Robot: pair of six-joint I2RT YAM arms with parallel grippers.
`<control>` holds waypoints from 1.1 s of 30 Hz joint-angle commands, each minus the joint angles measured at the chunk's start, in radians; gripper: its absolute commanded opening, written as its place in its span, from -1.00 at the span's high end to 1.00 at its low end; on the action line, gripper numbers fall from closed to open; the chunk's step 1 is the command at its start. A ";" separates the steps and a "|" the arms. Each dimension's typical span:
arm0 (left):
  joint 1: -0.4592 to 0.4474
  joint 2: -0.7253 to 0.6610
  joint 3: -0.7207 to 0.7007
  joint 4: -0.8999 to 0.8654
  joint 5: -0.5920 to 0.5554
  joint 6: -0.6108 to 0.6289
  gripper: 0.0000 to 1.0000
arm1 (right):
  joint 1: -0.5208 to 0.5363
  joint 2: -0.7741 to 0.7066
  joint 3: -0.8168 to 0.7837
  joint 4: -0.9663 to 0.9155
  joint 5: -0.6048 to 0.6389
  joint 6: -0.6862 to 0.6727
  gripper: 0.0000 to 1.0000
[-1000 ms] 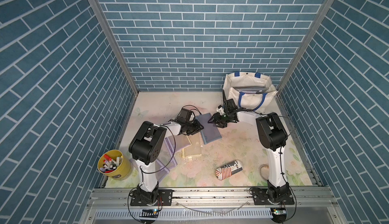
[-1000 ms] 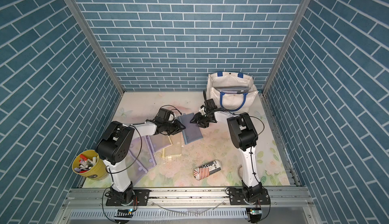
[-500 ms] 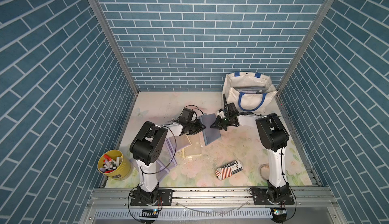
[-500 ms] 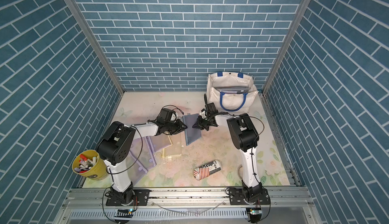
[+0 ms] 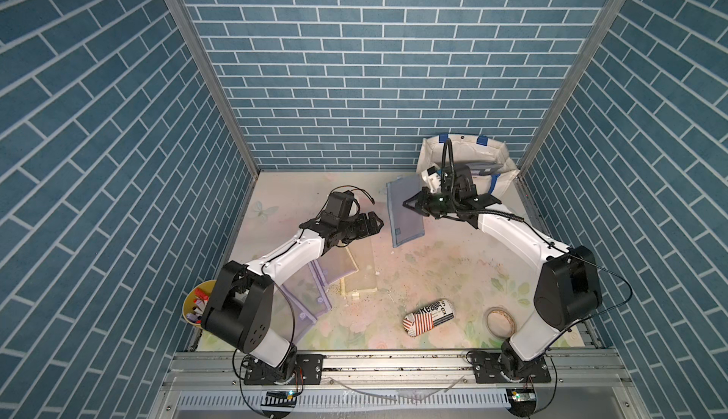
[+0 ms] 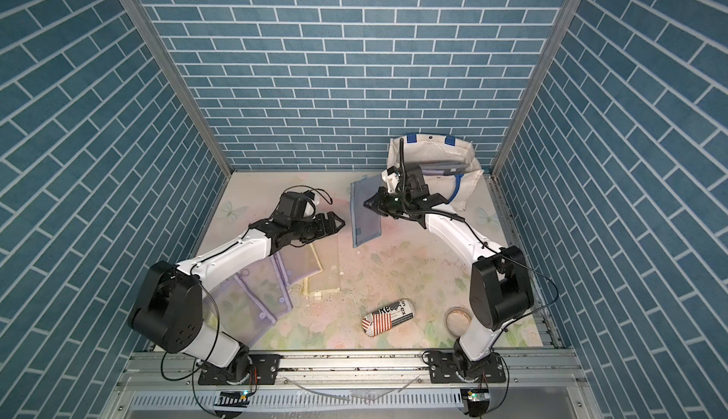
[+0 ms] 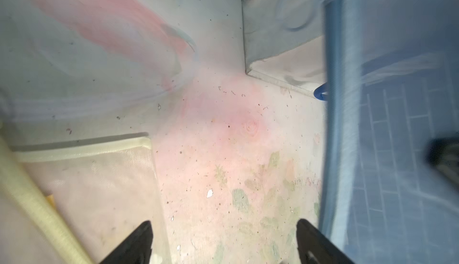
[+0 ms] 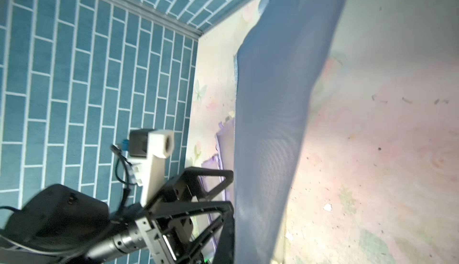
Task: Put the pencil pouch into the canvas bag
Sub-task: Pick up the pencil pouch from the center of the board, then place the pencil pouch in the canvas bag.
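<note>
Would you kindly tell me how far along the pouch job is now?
Done: the blue pencil pouch is gripped by the shut right gripper, near the canvas bag. In hand: it hangs outside the bag; the left gripper is open and empty. Left: carrying it over the bag's mouth and releasing it.

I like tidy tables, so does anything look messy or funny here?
Yes: dark specks and white flakes are scattered over the floral table, like spilled crumbs. The blue mesh pouch also stands tilted up, pinched at one edge by the right gripper.
</note>
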 commanded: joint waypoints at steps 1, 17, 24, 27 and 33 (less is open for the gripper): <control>-0.020 -0.032 -0.012 -0.105 -0.055 0.067 -0.95 | -0.019 -0.007 0.190 -0.150 0.177 0.024 1.00; -0.075 -0.099 0.017 -0.194 -0.098 0.172 -0.99 | -0.165 0.254 0.752 -0.323 0.790 0.368 1.00; -0.075 -0.120 -0.003 -0.201 -0.085 0.188 -0.99 | -0.234 0.382 0.858 -0.337 0.855 0.462 1.00; -0.076 -0.140 -0.014 -0.213 -0.082 0.197 -0.99 | -0.253 0.402 0.848 -0.343 0.887 0.514 1.00; -0.075 -0.165 -0.026 -0.233 -0.084 0.206 -0.99 | -0.260 0.412 0.781 -0.303 0.926 0.587 1.00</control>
